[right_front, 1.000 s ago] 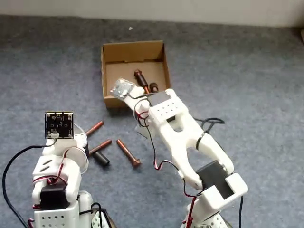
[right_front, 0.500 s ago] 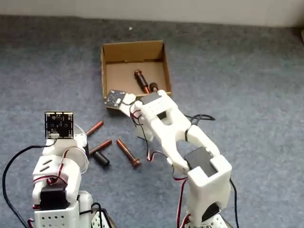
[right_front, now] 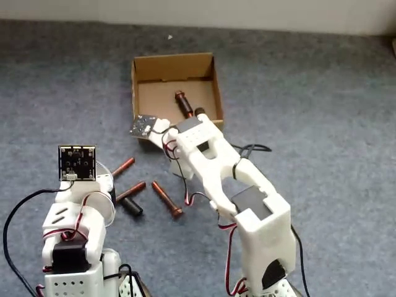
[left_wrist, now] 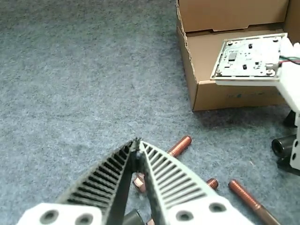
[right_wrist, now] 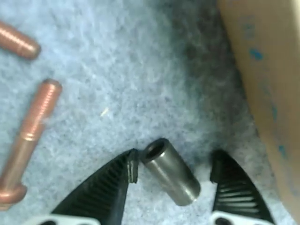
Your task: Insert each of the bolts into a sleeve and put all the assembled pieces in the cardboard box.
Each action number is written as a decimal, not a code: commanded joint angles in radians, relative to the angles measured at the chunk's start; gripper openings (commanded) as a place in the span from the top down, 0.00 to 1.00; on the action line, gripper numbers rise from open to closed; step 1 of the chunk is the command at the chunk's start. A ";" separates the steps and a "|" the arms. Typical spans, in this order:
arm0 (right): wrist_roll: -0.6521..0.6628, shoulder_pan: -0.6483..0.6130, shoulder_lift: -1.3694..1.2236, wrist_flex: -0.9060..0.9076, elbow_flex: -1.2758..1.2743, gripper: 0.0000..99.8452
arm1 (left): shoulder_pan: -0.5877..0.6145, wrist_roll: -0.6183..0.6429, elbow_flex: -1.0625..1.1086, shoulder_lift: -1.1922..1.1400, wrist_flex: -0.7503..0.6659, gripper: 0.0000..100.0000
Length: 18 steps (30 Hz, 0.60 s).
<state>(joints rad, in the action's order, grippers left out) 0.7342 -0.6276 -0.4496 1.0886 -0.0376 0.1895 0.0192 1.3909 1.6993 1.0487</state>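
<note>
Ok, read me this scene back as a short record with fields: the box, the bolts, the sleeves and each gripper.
box: cardboard box, open, on the carpet, two bolts lying inside
loose bolts: three on the carpet, outside the box
sleeves: black sleeve lying among the loose bolts; grey sleeve on the carpet close to the box's outer wall
right gripper: open, low, astride the grey sleeve
left gripper: shut, empty, above the loose bolts

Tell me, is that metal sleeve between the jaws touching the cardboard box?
Apart. The right wrist view shows bare carpet between the sleeve and the cardboard box wall.
</note>
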 commanded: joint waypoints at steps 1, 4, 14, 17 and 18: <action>0.011 -0.018 -0.016 -0.010 0.018 0.88 | 0.012 -0.011 -0.005 0.005 -0.021 0.98; 0.008 -0.013 -0.019 -0.005 0.016 0.98 | 0.012 -0.011 -0.005 0.005 -0.021 0.98; -0.245 -0.010 0.041 0.117 0.054 0.99 | 0.012 -0.011 -0.005 0.005 -0.021 0.98; -0.313 0.002 0.099 0.140 0.059 0.99 | 0.012 -0.011 -0.005 0.005 -0.021 0.98; -0.330 0.004 0.111 0.139 0.058 0.99 | 0.012 -0.011 -0.005 0.005 -0.021 0.98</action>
<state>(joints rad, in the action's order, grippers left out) 0.4657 -0.6291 -0.4281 1.2052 -0.0023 0.1895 0.0192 1.3909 1.6993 1.0487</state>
